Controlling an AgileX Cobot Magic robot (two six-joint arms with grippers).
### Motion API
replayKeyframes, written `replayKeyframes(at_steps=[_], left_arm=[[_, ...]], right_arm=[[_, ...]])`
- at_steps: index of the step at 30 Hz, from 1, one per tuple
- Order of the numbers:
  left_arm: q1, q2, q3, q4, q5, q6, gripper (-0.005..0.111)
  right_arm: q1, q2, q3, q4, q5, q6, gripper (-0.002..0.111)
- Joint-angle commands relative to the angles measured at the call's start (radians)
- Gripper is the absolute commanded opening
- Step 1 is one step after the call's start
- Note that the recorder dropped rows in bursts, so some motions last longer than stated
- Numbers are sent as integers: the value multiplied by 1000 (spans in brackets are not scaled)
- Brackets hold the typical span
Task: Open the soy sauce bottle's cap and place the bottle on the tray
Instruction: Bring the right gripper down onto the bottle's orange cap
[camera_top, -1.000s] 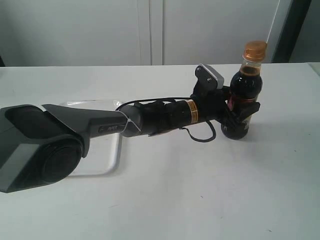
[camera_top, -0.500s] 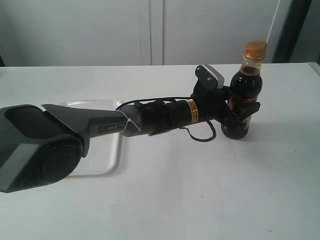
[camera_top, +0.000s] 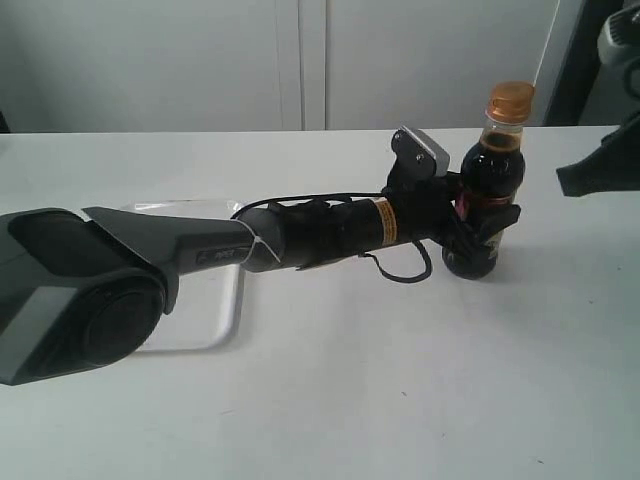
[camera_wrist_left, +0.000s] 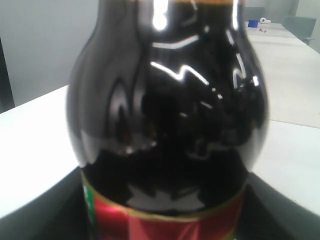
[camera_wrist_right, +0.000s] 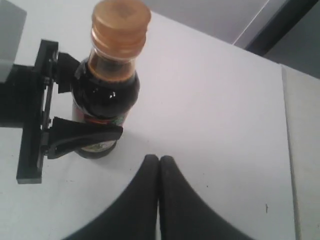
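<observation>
Two things: where is the soy sauce bottle (camera_top: 490, 175), and what grips it?
— Upright on the desk (camera_top: 400, 380) towards its far right corner, cap (camera_top: 510, 100) shut, left fingers (camera_wrist_right: 85, 134) clamped on it. Right fingers (camera_wrist_right: 150, 177) pressed together nearby.

Soy sauce bottle (camera_top: 492, 165) upright on worktop (camera_top: 400, 380), right of centre, between left gripper (camera_top: 490, 222) fingers (camera_top: 500, 213). Tray (camera_top: 215, 320) well apart, left. Right gripper (camera_top: 575, 178) near, right of bottle.

soy sauce bottle (camera_top: 492, 165): dark; upright; right of centre | cap (camera_top: 510, 102): orange-brown; closed | tray (camera_top: 205, 310): white; left of centre
</observation>
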Motion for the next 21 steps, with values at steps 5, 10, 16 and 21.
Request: replayKeyframes(at_steps=[5,10,16,21], left_arm=[[-8,3,5,57,33,-38,0],[-8,3,5,64,33,-46,0],[-8,3,5,64,33,-46,0],[-8,3,5,63,33,-44,0]], right_arm=[[-14,124,-26,-20,-116,-8,0],[-23,145,20,-36,-371,-9,0],[-61,170,70,-33,-531,-9,0],[-145,174,116,-3,-667,-11,0]])
